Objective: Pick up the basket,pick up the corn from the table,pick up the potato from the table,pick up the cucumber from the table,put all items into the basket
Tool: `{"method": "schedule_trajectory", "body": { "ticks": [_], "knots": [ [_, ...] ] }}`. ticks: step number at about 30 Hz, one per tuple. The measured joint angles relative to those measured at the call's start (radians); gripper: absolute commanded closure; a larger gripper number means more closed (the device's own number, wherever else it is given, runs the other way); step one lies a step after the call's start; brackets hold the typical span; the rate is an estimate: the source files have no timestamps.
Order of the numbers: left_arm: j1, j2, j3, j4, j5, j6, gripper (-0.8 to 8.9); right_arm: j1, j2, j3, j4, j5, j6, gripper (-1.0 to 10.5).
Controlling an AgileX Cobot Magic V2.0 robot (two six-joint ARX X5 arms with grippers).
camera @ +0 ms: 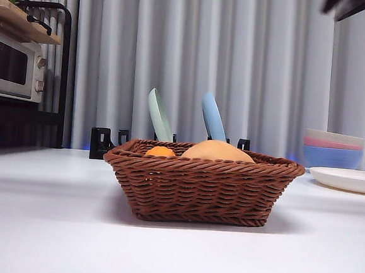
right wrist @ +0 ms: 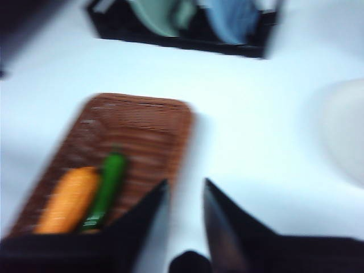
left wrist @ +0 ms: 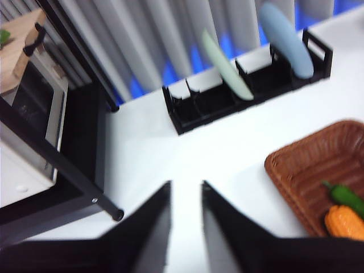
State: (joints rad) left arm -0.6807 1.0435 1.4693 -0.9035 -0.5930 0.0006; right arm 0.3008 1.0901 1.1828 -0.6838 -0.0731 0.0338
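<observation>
— Where does the basket [camera: 201, 190] sit?
— Mid-table, ahead of my dish rack [camera: 101, 141], which holds two tilted plates [camera: 159, 114] behind it.
— What's inside?
— The corn [camera: 161, 152] to the left of the potato [camera: 218, 151]; my left wrist view shows the cucumber [left wrist: 347, 196] just beside the corn.
— And off to the sides?
— Toaster oven [camera: 14, 67] far left, stacked bowls [camera: 333, 149] behind a plate [camera: 350, 180] far right.

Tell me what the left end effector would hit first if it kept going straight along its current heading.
Probably the black plate rack. Ahead of the left end effector lies bare white table first, then the rack; depth is unclear in this blurred wrist view. The basket sits off to the side.
</observation>
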Motion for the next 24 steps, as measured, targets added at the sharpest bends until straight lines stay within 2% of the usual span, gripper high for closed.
{"method": "schedule_trajectory", "body": {
  "ticks": [4,10,12,14,17,20,24],
  "knots": [
    [-0.008,-0.114,-0.167,0.142,0.000,0.012,8.23,0.001,-0.117,-0.063,0.075,0.027,-0.023,9.6],
    [-0.028,-0.387,-0.544,0.360,0.007,0.025,8.23,0.037,-0.389,-0.321,0.264,0.028,-0.023,9.6],
    [-0.029,-0.487,-0.674,0.407,0.047,0.025,8.22,0.042,-0.476,-0.418,0.294,0.026,-0.023,9.6],
    [-0.029,-0.566,-0.761,0.418,0.089,0.021,8.22,0.042,-0.528,-0.477,0.286,0.025,-0.019,9.6],
    [-0.029,-0.620,-0.807,0.370,0.143,-0.028,8.15,0.041,-0.552,-0.492,0.246,0.026,0.037,9.6],
    [-0.029,-0.615,-0.807,0.323,0.151,-0.072,8.15,0.041,-0.551,-0.492,0.243,0.025,0.093,9.5],
    [-0.029,-0.606,-0.807,0.271,0.151,-0.091,8.15,0.041,-0.550,-0.492,0.238,0.025,0.117,9.5]
  ]
}}
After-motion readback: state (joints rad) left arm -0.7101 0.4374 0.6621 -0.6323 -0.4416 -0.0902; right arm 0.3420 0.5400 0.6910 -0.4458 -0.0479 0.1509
